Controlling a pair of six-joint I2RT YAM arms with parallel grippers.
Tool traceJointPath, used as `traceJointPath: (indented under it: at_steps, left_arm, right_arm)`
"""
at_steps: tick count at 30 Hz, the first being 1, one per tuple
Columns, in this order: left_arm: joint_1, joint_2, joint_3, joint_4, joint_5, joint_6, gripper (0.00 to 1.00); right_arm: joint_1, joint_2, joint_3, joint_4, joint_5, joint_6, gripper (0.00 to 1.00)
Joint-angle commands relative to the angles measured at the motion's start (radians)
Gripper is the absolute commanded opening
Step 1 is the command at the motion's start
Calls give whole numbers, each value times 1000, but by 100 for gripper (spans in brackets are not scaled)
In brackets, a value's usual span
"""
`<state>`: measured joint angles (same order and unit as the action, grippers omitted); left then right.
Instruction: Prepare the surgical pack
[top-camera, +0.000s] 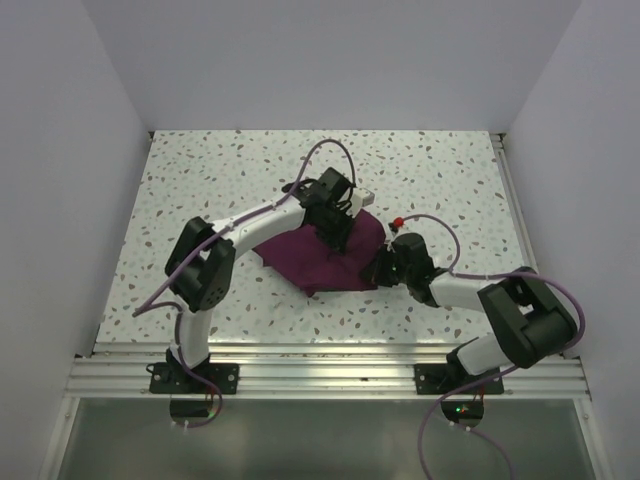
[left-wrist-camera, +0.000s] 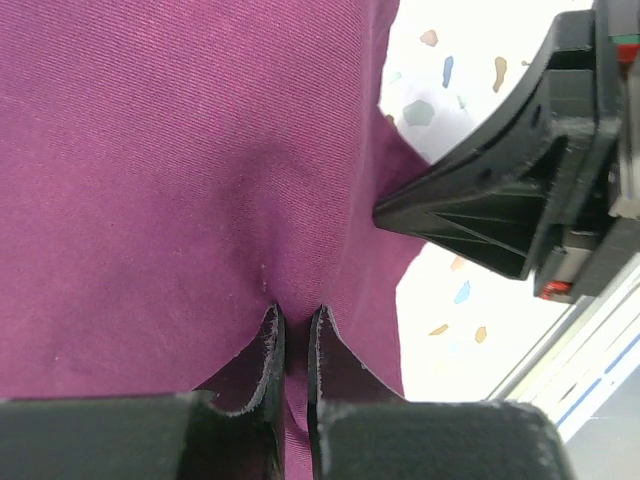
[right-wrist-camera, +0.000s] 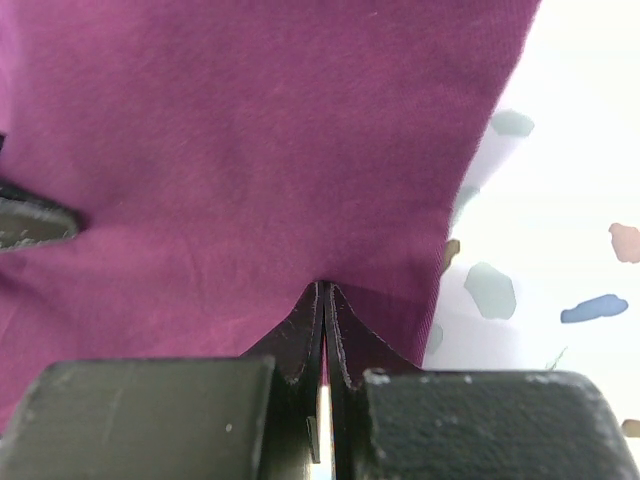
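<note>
Nearest the arm bases, the right gripper (top-camera: 378, 268) is closed tight on the near right edge of the purple cloth (top-camera: 310, 255), with a thin pinch of fabric caught at its tips. Just beyond it, the left gripper (top-camera: 340, 228) comes down from above and is closed to a narrow slit on a raised pucker of the same cloth. The cloth lies bunched at the middle of the speckled table (top-camera: 200, 180); whatever it covers is hidden.

Probable step: drawing a fold across the bundle.
- Move both grippers together, at one height and pace, so the fabric between them neither sags nor pulls free.
- Lift only enough to clear the layer beneath.
- Release once the fold lies flat.
</note>
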<state>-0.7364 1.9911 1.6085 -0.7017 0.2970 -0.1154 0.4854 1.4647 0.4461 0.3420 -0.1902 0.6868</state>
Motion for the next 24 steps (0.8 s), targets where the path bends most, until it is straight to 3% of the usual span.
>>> traceJointPath:
  at_steps: [1, 11, 24]
  left_arm:
    - [-11, -84, 56, -22, 62, -44, 0]
    - [-11, -117, 100, -33, 56, -64, 0]
    - [-9, -121, 152, -44, 44, -76, 0]
  right_arm:
    - [10, -3, -14, 106, 47, 28, 0]
    - [59, -75, -66, 242, 169, 65, 0]
    - [133, -12, -21, 364, 251, 102, 0]
